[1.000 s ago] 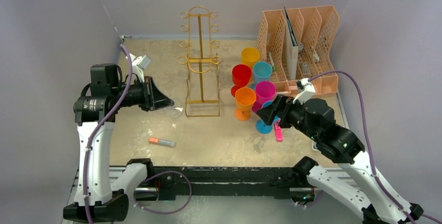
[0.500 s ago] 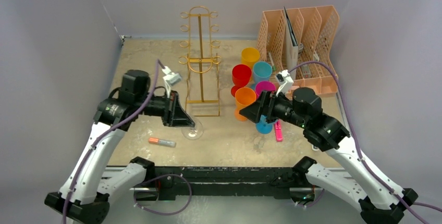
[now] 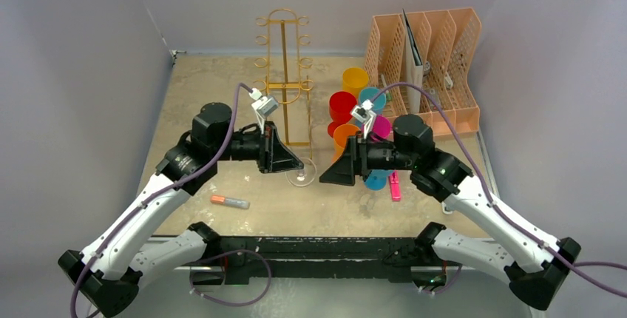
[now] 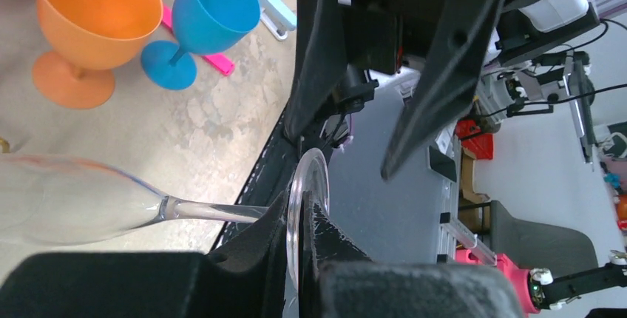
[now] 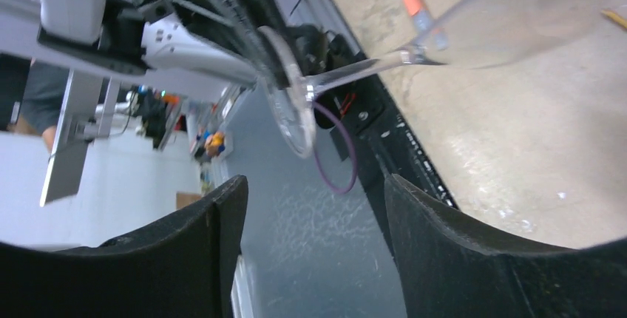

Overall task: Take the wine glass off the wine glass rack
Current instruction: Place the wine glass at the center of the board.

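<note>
Both arms have swung to the centre: the left gripper point(image 3: 296, 166), clamped on the foot of the wine glass point(image 4: 96, 203), holds it at 6 o'clock of the wine glass rack point(image 3: 284, 52), already off it. The right gripper point(image 3: 326, 177), jaws apart, faces it from 3 o'clock.

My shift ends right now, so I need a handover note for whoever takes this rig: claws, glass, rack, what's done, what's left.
The left claw is shut on the wine glass, clamping its foot; the glass hangs upside down in the air, in front of the rack.
The right claw is open and empty, pointed at the foot of the glass, facing the left claw.
The wine glass rack stands upright at the back, no glass seen on its hooks.
Done: the glass is off the rack.
Left: probably a handover to the right claw, or setting the glass down.
</note>
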Available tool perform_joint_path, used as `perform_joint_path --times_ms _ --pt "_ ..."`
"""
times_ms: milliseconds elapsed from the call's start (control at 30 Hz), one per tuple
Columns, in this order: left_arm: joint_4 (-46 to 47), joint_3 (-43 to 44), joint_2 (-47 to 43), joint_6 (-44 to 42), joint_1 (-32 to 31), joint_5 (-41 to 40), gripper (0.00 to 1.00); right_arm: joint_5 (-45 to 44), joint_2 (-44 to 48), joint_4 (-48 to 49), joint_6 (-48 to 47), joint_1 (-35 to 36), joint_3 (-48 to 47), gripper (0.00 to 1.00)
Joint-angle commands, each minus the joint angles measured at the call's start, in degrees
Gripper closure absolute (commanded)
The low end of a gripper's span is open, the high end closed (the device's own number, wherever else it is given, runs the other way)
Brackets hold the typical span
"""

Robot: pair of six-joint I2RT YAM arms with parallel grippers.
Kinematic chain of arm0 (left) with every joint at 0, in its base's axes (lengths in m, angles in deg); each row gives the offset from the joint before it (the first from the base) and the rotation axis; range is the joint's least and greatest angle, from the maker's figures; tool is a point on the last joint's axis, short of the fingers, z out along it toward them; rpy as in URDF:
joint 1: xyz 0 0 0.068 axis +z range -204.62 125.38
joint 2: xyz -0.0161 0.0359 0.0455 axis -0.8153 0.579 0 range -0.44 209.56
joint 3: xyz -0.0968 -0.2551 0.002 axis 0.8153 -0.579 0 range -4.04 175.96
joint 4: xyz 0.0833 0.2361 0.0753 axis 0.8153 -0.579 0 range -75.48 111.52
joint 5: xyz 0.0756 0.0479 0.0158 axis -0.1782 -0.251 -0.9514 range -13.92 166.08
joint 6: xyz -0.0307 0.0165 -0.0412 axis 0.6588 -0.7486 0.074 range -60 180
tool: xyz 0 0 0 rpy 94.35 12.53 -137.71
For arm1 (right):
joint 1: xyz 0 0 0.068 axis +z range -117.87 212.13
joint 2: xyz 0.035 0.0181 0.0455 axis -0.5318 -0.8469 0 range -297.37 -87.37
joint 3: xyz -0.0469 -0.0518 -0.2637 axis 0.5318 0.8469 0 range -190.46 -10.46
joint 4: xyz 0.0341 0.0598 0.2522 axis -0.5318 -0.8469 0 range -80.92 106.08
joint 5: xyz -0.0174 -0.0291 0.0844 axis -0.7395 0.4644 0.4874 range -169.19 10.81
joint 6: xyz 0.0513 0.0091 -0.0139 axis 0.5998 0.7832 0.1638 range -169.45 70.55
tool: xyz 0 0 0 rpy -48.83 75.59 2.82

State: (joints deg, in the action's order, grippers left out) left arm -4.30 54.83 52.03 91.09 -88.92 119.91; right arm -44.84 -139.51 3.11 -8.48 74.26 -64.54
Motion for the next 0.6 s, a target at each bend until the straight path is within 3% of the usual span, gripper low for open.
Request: perform_joint_path --times_ms 0,233,433,567 --pt "10.4 -0.8 1.0 4.5 -1.4 0.5 1.00 4.2 -2.2 4.0 -1.4 3.4 -3.8 0.32" --pt "15.1 -2.1 2.1 7.6 -2.3 5.1 1.00 -0.7 -2.6 8.1 -0.1 3.5 -1.5 0.47" --pt "15.5 -2.1 1.9 7.4 -2.7 6.1 1.00 -2.8 -2.2 10.9 0.6 3.5 -0.4 0.74" --pt "16.4 -2.2 2.4 8.1 -3.0 6.3 1.00 -0.4 -3.5 12.2 1.3 3.5 -1.0 0.82"
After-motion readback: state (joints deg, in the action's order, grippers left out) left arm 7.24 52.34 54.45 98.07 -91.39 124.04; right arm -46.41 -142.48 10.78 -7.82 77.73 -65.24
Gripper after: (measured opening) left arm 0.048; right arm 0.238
